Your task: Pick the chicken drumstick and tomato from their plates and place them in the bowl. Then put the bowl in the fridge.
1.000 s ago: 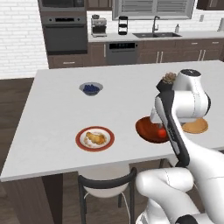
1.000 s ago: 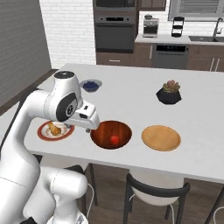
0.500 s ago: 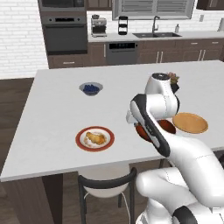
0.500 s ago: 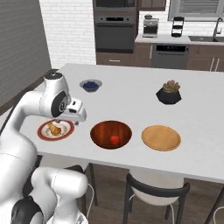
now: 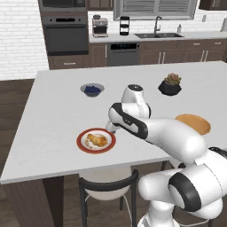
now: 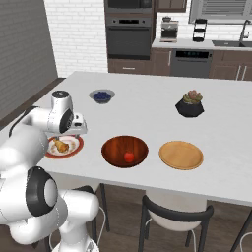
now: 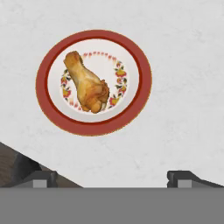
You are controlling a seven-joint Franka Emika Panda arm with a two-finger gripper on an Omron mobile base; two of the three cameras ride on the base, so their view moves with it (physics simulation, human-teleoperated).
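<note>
Two plates sat on the white counter (image 6: 147,106): the red-rimmed plate (image 6: 64,146) at left centre of the right base view, and the wooden plate (image 6: 181,155) at lower right of centre. One chicken drumstick (image 7: 85,83) lay on the red-rimmed one. Bowls numbered two: the dark wooden bowl (image 6: 124,151) at centre, holding one tomato (image 6: 129,157), and a small grey bowl of blueberries (image 6: 102,95) toward the upper left. There was one potted plant (image 6: 190,104), right of centre.
</note>
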